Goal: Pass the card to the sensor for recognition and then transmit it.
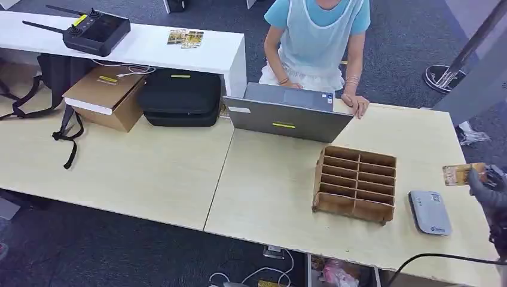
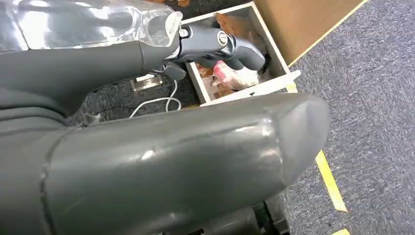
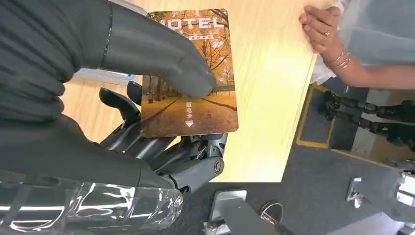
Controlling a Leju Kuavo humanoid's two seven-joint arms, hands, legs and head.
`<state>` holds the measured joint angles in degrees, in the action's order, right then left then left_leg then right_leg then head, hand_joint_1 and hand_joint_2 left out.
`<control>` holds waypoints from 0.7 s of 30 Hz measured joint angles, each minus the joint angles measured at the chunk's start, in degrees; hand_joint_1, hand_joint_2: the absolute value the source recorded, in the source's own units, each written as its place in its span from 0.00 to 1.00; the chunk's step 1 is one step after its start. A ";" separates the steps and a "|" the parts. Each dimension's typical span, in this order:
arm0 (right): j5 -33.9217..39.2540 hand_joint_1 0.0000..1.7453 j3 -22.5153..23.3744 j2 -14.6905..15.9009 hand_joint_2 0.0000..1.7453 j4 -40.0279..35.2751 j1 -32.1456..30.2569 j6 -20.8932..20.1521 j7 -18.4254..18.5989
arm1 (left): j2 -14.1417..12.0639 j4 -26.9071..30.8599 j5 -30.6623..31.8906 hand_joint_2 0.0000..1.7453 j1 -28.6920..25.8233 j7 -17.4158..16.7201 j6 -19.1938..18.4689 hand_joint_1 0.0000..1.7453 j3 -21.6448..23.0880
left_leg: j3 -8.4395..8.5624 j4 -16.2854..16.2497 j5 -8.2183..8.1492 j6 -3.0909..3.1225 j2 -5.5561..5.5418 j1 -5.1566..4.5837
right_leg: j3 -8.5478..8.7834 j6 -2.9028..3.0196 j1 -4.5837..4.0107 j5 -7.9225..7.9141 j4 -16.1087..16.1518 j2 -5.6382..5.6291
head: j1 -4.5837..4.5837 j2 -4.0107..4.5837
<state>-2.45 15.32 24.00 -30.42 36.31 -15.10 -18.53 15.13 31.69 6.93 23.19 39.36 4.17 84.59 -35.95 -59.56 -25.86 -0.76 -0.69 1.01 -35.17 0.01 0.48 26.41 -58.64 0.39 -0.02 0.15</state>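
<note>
Head view: card [image 1: 463, 174] held by right hand [image 1: 489, 190] above worktop [image 1: 269, 179], just beyond card reader [image 1: 430, 212], to reader's far-right side; wooden slot rack [image 1: 356, 182] left of reader. Risk judged: pinch across card middle, slip possible during lowering to reader; card may be presented off reader's face, recognition missed.

Left wrist view: left hand [image 2: 220, 46] hung over floor, well away from reader; fingers curled in, nothing held.

Right wrist view: card clamped between thumb and fingers [image 3: 161, 147], thumb pressed on printed face; person's hand [image 3: 320, 27] resting on worktop beyond.
</note>
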 joint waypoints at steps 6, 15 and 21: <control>0.02 1.00 -0.35 0.00 1.00 0.79 0.00 0.57 0.20 | 0.00 0.00 -0.11 0.00 0.00 0.00 0.00 0.00 0.00 | 0.00 0.00 0.00 0.00 0.00 0.00 | 0.00 0.00 0.00 0.00 0.00 0.00 | 0.00 0.00; 1.62 1.00 -0.39 0.57 1.00 2.89 -1.09 2.01 -0.29 | 0.00 0.00 -0.04 0.00 0.00 0.00 0.00 0.00 0.00 | 0.00 0.00 0.00 0.00 0.00 0.00 | 0.00 0.00 0.00 0.00 0.01 0.00 | -0.02 0.00; 2.40 1.00 -0.28 0.55 1.00 2.88 -4.14 2.93 -1.09 | 0.02 -0.13 -0.26 0.00 0.00 0.02 0.00 0.00 0.00 | 0.00 0.00 -0.01 0.00 -0.01 0.00 | 0.00 0.00 0.00 0.01 0.01 0.01 | 0.00 0.00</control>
<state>-0.04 15.04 24.55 -27.54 32.18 -12.17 -19.63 15.15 31.56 6.67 23.20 39.39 4.17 84.59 -35.95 -59.55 -25.87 -0.76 -0.69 1.01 -35.17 0.00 0.48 26.42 -58.63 0.39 -0.02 0.15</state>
